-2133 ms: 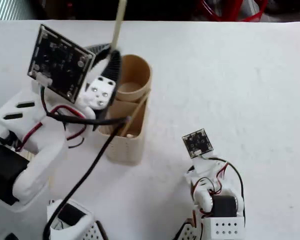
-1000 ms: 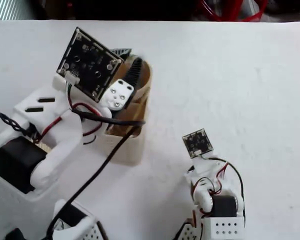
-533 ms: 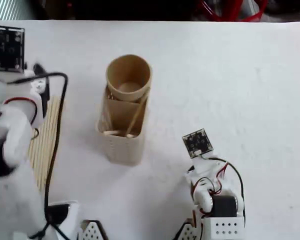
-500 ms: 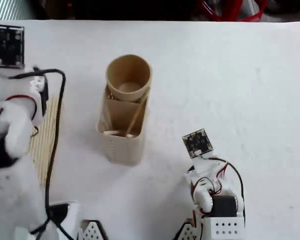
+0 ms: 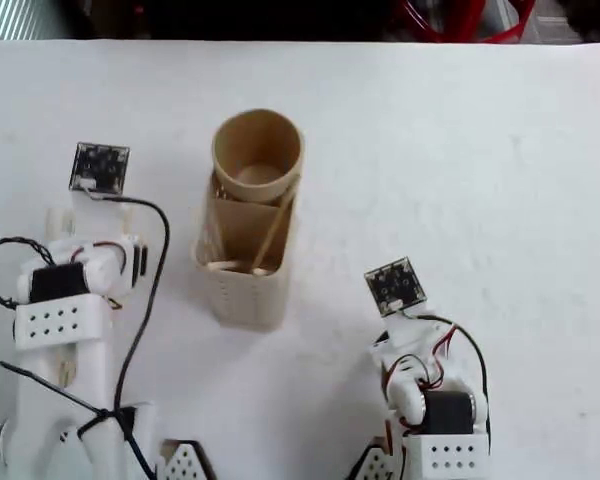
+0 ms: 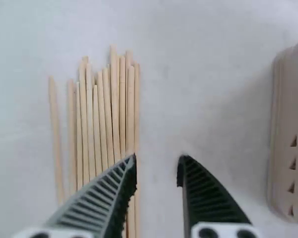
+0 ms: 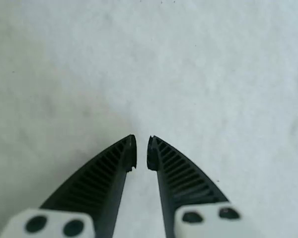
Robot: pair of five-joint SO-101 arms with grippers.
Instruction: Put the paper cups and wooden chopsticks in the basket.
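Surface: a plain white table [image 5: 480, 150], matte and faintly speckled up close.
Room: a dark strip runs behind the far edge, with a red curved frame [image 5: 450, 20] at far right.
Basket [image 5: 245, 290]: beige, perforated, standing left of centre.
Cup [image 5: 258, 150]: a tan paper cup sits upright in the basket's far end.
Sticks in basket [image 5: 270, 235]: a few chopsticks lean slantwise inside, nearer than the cup.
Loose sticks [image 6: 102, 119]: a bundle of wooden chopsticks lies flat on the table, left of the basket.
Left gripper [image 6: 156, 171]: jaws parted moderately, holding nothing, one tip over the bundle's edge.
Right gripper [image 7: 141, 151]: tips almost together with a thin slit between them, holding nothing, over bare table.
Arms: left arm [image 5: 65, 290] at near left, right arm [image 5: 430, 400] at near right.
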